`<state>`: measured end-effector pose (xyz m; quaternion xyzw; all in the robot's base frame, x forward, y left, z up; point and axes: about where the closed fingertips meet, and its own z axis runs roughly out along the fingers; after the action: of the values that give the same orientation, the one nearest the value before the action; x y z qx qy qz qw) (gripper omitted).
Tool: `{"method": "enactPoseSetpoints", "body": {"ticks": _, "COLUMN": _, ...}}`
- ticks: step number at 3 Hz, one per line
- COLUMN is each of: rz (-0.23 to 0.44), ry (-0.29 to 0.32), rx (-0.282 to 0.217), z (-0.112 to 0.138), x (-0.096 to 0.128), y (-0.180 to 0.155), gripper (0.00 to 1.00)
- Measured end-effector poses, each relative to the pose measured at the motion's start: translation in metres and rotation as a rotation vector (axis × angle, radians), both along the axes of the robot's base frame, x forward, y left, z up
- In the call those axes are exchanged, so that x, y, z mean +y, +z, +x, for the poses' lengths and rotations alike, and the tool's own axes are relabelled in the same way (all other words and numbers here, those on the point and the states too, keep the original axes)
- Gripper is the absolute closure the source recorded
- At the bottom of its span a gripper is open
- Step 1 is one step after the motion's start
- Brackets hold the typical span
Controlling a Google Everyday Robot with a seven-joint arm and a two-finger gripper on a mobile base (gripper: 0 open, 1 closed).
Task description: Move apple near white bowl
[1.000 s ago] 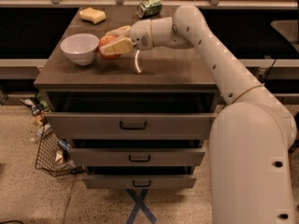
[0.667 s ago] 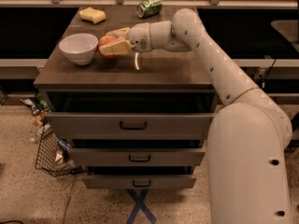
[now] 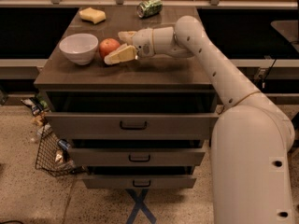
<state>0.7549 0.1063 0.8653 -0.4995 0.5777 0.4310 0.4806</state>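
The gripper [image 3: 115, 46] hangs low over the cabinet top [image 3: 140, 74], its two fingers spread wide and clamping nothing. The apple [image 3: 108, 47] sits between their tips, just right of the white bowl [image 3: 77, 55]. A yellow sponge [image 3: 92, 15] lies behind the bowl.

Dim, warm light from above glosses the pincer [image 3: 113, 47] over the tabletop [image 3: 154, 73].

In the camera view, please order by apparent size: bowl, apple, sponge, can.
1. Bowl.
2. Apple, flanked by the open gripper.
3. Sponge and can look alike; they lie farther back, so ranking them against the apple is unsure.
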Motion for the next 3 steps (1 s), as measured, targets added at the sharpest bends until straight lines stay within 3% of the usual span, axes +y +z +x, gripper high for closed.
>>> {"method": "enactPoseSetpoints", "body": {"ticks": 1, "rz": -0.009, "ry": -0.020, "rx": -0.013, "z": 0.002, "x": -0.013, "y": 0.002, "gripper": 0.00}}
{"method": "enactPoseSetpoints", "body": {"ticks": 2, "rz": -0.074, "ry": -0.081, "rx": -0.058, "z": 0.009, "x": -0.055, "y": 0.015, "gripper": 0.00}}
{"method": "enactPoseSetpoints", "body": {"ticks": 3, "rz": -0.101, "ry": -0.164, "rx": -0.068, "z": 0.014, "x": -0.101, "y": 0.015, "gripper": 0.00}}
